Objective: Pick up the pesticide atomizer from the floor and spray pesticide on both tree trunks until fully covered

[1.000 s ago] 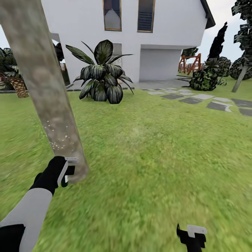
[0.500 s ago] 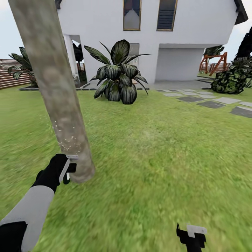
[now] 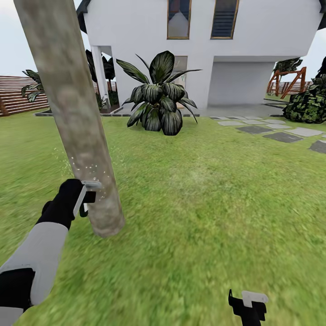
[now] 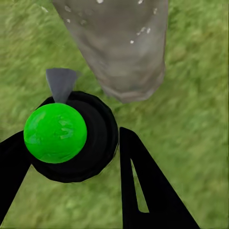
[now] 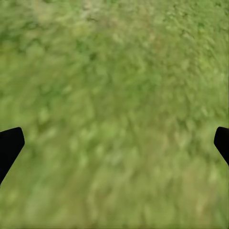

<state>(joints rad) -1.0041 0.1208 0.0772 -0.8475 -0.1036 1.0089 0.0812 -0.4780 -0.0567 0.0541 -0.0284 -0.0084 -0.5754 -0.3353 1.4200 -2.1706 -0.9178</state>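
In the head view the tree trunk [image 3: 74, 122] runs from the upper left of the frame down to the lawn [image 3: 203, 203] at lower left, a mottled grey-brown column leaning slightly, its foot set in the grass. The left gripper [image 3: 88, 199] sits at the left of the frame against the trunk's lower part, pinching the pesticide atomizer [image 3: 90, 197] (a small dark body just touching or just short of the bark; I cannot tell which). Fine white specks dot the trunk and the air around it at the gripper's height.

In the left wrist view the atomizer [image 4: 71, 138] fills the lower left as a round black body with a bright green ball on it and a grey nozzle pointing toward the trunk [image 4: 119, 43], with the black fingers [image 4: 148, 186] closed on either side of it.

The right gripper [image 3: 248, 304] shows at the bottom right of the head view, over bare grass, well apart from the trunk. In the right wrist view its fingertips [image 5: 9, 143] stand at the far edges of the frame, spread wide, holding nothing.

Beyond, at upper centre, a broad-leaved dark plant [image 3: 158, 97] stands before a white house [image 3: 253, 40]; grey stepping stones [image 3: 280, 133] lie at the right, and a slatted wooden fence [image 3: 18, 95] at the far left.
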